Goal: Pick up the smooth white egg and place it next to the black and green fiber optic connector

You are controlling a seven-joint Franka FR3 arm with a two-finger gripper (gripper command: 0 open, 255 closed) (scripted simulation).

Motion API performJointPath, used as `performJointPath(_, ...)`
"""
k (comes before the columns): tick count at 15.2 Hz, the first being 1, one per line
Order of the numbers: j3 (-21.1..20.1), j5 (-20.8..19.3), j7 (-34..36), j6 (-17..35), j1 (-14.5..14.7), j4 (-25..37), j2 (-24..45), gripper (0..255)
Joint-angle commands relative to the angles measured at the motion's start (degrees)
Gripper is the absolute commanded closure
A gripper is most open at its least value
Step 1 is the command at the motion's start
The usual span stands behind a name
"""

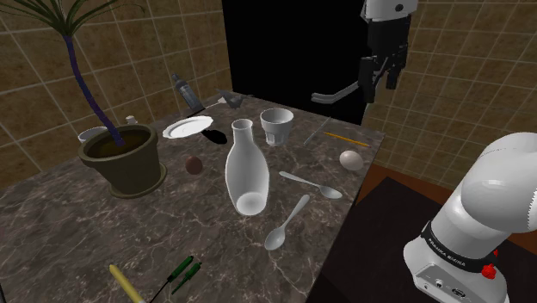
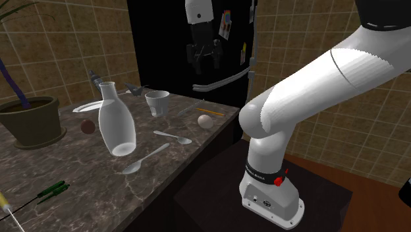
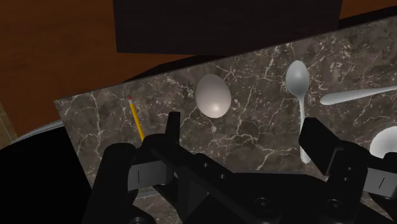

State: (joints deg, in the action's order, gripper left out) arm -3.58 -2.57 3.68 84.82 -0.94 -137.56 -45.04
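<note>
Main risk: the egg point(image 1: 350, 159) is round + slick. It sits on the worktop point(image 1: 69, 232) to the shoulder view's right of the carafe point(image 1: 245, 172), near the worktop edge on that side. If one finger lands first it'll likely nudge the egg and set it rolling, poss. off that edge. In the wrist view the egg lies nearer one finger than the other, so the hand prob. needs re-centring before it drops. Too light a squeeze and the egg could slip out mid-carry.

2nd risk: the route. The connector point(image 1: 183, 271) is on the carafe's other side, toward the shoulder view's lower left, well apart from the egg. The carafe is tall and stands btw the two, so a low carry could clip it. A spoon point(image 1: 311, 183) just right of the carafe lies near the egg and could get caught on the descent. At set-down the egg may roll off from the connector unless let go gently.

Hand point(image 1: 379, 84): fingers spread wide, nothing btw them, touching nothing. It hangs high above the worktop, up and right of the carafe in the shoulder view, approx over the egg.
</note>
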Motion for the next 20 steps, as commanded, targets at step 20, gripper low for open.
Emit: performJointPath(20, 6.36, 0.6, -8.65, 36.12, 0.61, -20.74, 16.35, 0)
